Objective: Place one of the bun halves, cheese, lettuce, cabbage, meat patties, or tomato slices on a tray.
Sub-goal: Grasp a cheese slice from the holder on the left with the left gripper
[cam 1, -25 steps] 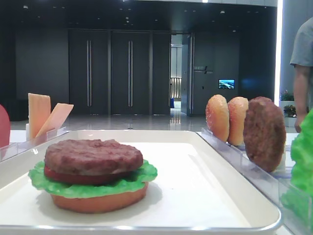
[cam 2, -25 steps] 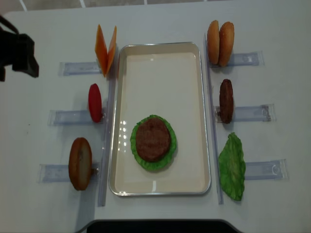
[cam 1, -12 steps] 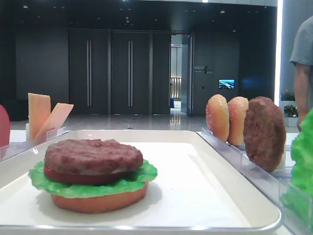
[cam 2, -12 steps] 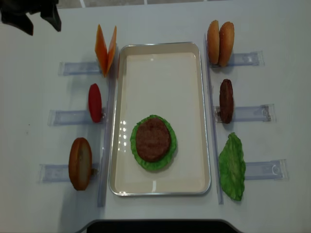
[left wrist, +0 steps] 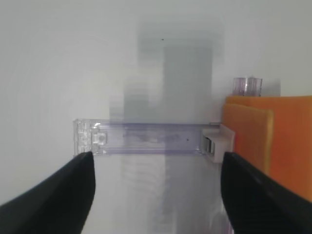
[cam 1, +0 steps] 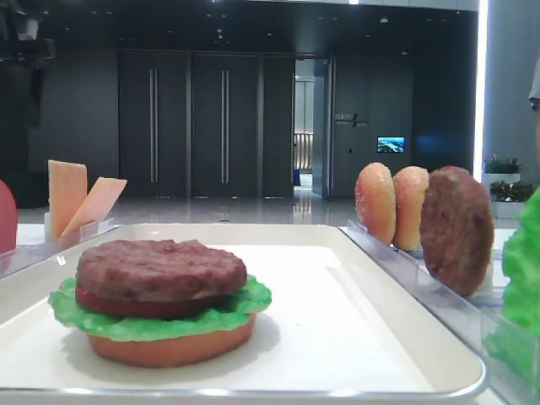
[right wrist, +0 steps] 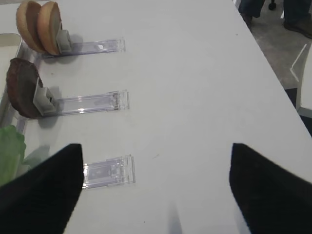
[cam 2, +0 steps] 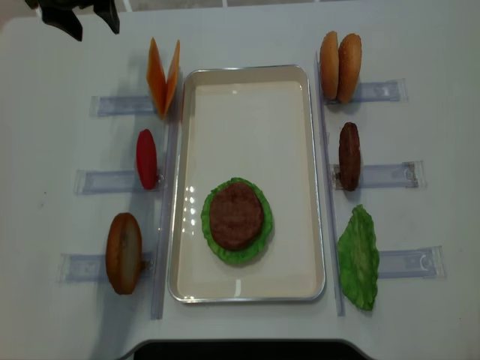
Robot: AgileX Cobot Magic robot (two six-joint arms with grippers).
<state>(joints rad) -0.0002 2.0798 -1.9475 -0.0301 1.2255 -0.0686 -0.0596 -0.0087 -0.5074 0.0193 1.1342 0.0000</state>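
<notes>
The cream tray [cam 2: 247, 127] holds a stack [cam 2: 236, 220]: a bun half, lettuce, a tomato slice and a meat patty [cam 1: 160, 268] on top. Two cheese slices [cam 2: 163, 75] lean in a rack left of the tray's far end. My left gripper [cam 2: 94, 27] hovers open at the far left corner, left of the cheese [left wrist: 263, 141], and holds nothing [left wrist: 156, 195]. On the right, the open right gripper [right wrist: 156, 190] is empty above bare table, with two bun halves [right wrist: 39, 24], a patty [right wrist: 22, 95] and lettuce [right wrist: 9, 151] to its left.
Left of the tray stand a tomato slice [cam 2: 147, 159] and a bun half [cam 2: 124, 253] in clear racks. Right of it are bun halves [cam 2: 340, 66], a patty [cam 2: 349, 156] and lettuce [cam 2: 358, 257]. A clear rack [left wrist: 146, 138] lies under the left gripper.
My left gripper has moved from the table's left edge to the far side and rightwards, nearer the cheese. Its jaws stay open. Nothing on the table has shifted.
</notes>
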